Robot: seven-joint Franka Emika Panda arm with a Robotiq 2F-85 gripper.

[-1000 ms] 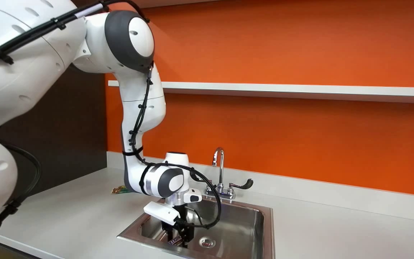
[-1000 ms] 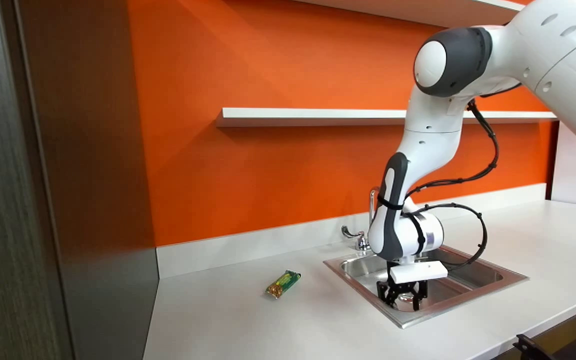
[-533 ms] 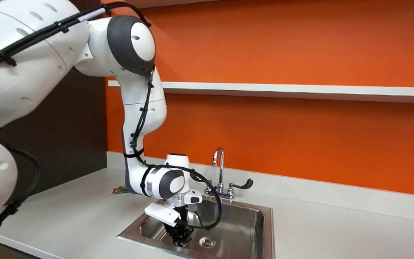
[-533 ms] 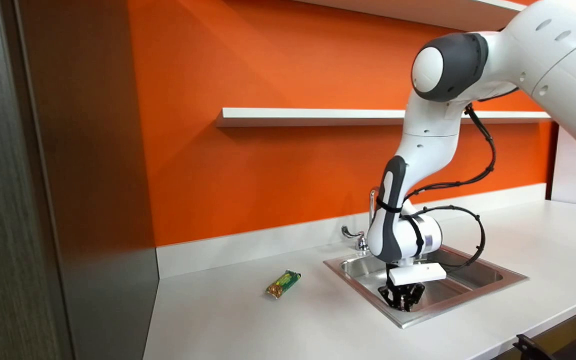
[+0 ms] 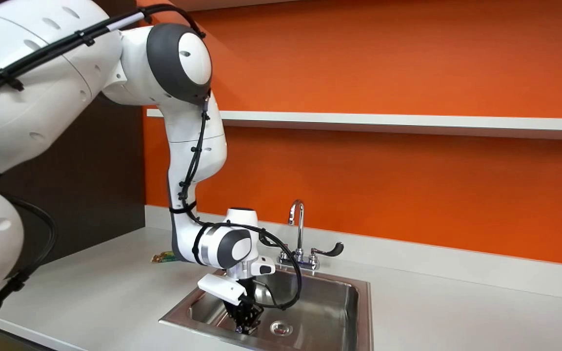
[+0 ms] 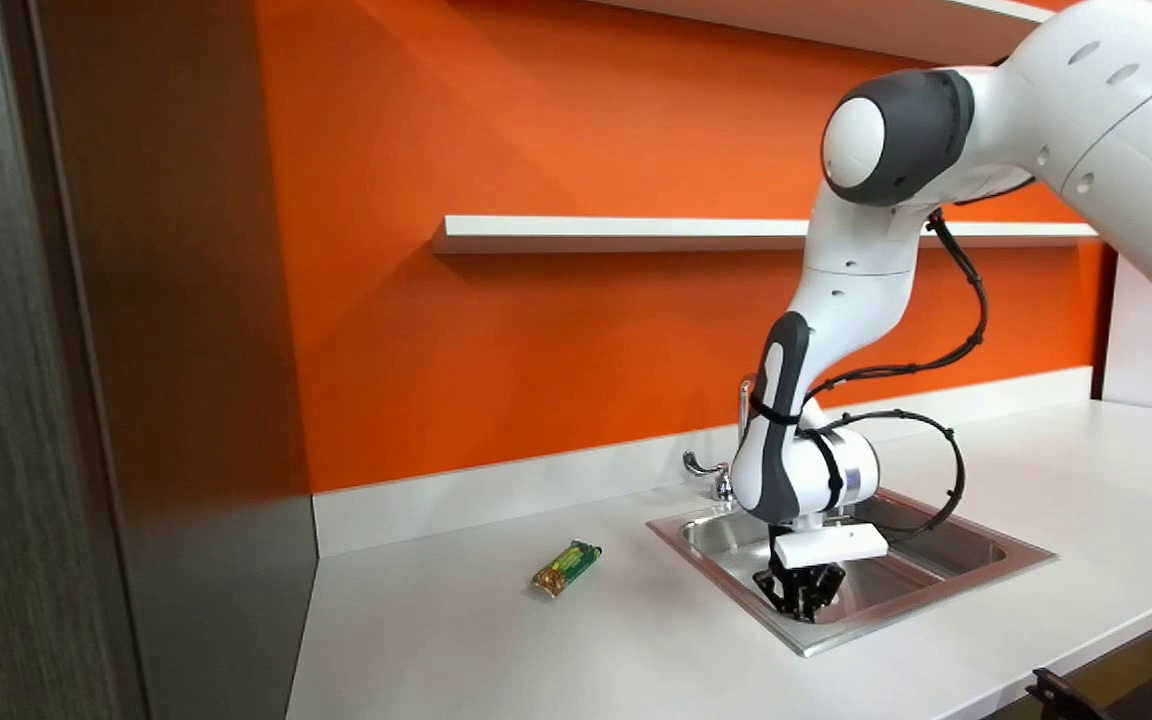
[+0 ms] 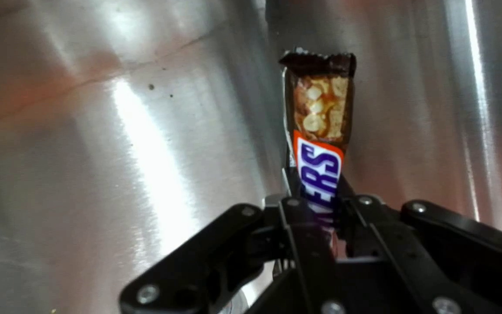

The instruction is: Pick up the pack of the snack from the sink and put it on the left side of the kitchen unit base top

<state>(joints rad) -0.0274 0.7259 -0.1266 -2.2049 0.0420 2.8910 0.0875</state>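
A slim dark-brown snack packet (image 7: 318,139), printed with an orange-edged white label and purple lettering, is held inside the rectangular stainless-steel sink (image 5: 364,317). It is clamped from both sides by the black two-fingered pincer (image 7: 315,196), one crimped end jutting out; whether the sink floor is touched by it cannot be told. Near the pincer a round drain (image 5: 281,328) is seen. The sink is set into a smooth white tabletop (image 5: 456,312), and a chrome two-handled tap (image 5: 299,261) is mounted between it and the back edge. A small flat green packet (image 6: 567,568) is placed between the sink and the left edge, nearer the back edge than the front. The left edge is bounded by a dark-brown panel (image 6: 196,350), the back edge by a low white upstand (image 6: 496,495); on the orange wall (image 5: 408,195) above, a narrow white shelf (image 5: 408,120) is fixed. The sink is overhung by a white-and-grey jointed arm (image 5: 183,122).
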